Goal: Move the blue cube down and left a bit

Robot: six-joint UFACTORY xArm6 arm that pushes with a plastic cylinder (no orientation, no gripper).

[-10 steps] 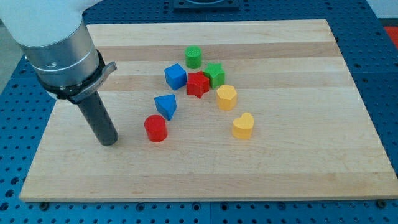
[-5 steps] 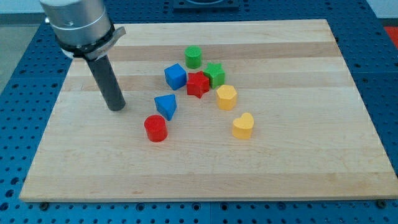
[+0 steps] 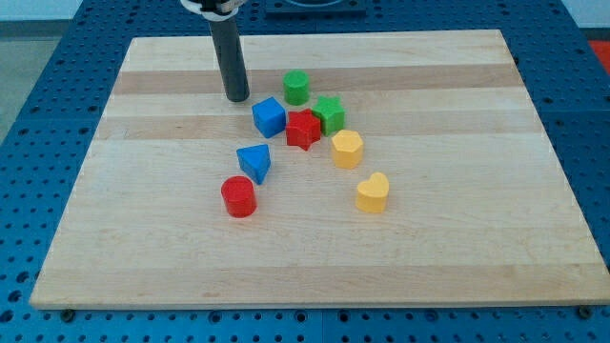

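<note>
on the desk [image 3: 457,257], a pale wooden board laid over a blue perforated surface, eight small blocks are gathered a little to the view's left of centre. furthest toward the view's left, the red cylinder [image 3: 238,196] is seen, with the blue triangular block [image 3: 254,161] just up and to the right of it, close but apart. above these, the dark rod is seen coming down from the view's top edge, and my tip [image 3: 237,97] is set on the board just up and to the left of the blue cube [image 3: 269,117], near it, with a narrow strip of bare wood visible between the two. no hand is carried by the arm, so nothing can be said of one being spread or pressed together; only the straight rod is shown. the blue cube is found at the left end of the upper cluster. just beside it to the right, the red star-shaped block [image 3: 303,130] is placed, seemingly touching or nearly so. the green cylinder [image 3: 296,87] is seen above, apart from the others. the green star-shaped block [image 3: 329,114] is pressed against the red one's upper right. the yellow hexagonal block [image 3: 347,149] is set below that, and the yellow heart-shaped block [image 3: 373,191] lies lowest and furthest to the right.
</note>
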